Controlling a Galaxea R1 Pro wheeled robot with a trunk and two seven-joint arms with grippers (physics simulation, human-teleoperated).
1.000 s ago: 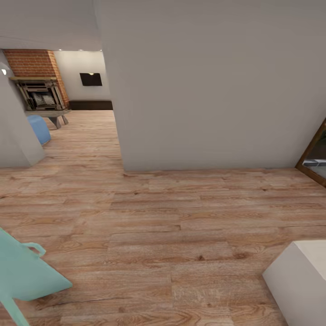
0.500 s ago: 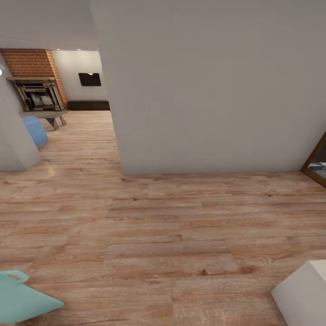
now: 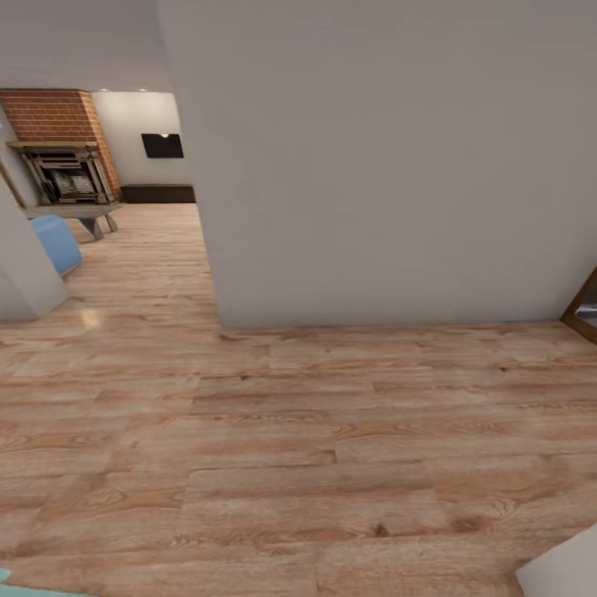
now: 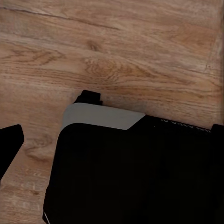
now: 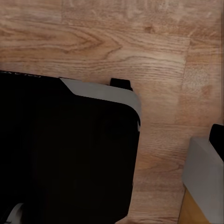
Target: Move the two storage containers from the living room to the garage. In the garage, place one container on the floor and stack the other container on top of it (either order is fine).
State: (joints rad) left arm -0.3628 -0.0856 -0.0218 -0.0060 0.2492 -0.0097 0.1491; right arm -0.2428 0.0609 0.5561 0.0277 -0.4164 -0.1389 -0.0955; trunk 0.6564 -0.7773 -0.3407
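The two storage containers are out of view, and so is the garage. The living room (image 3: pixel 133 240) opens at the far left past a white wall corner, with its red brick chimney (image 3: pixel 50 116), fireplace (image 3: pixel 68 174) and blue sofa (image 3: pixel 56 240). Light wood-plank floor (image 3: pixel 298 431) lies in front of me. In the left wrist view one dark fingertip (image 4: pixel 10 142) sits at the picture's edge beside my black base (image 4: pixel 135 172). The right wrist view has a dark fingertip (image 5: pixel 217 137) at its edge too. Nothing is held in either gripper.
A broad white wall (image 3: pixel 381 166) stands straight ahead. A wood-framed glass door (image 3: pixel 584 311) shows at the right edge. A white box corner (image 3: pixel 568 572) is at the lower right, and a sliver of a teal object (image 3: pixel 25 590) at the lower left. A second wall corner (image 3: pixel 21 265) flanks the opening.
The whole view has shifted as the camera moved: the teal object and the white box have slid down toward the bottom edge, and the wall and fireplace sit slightly further left.
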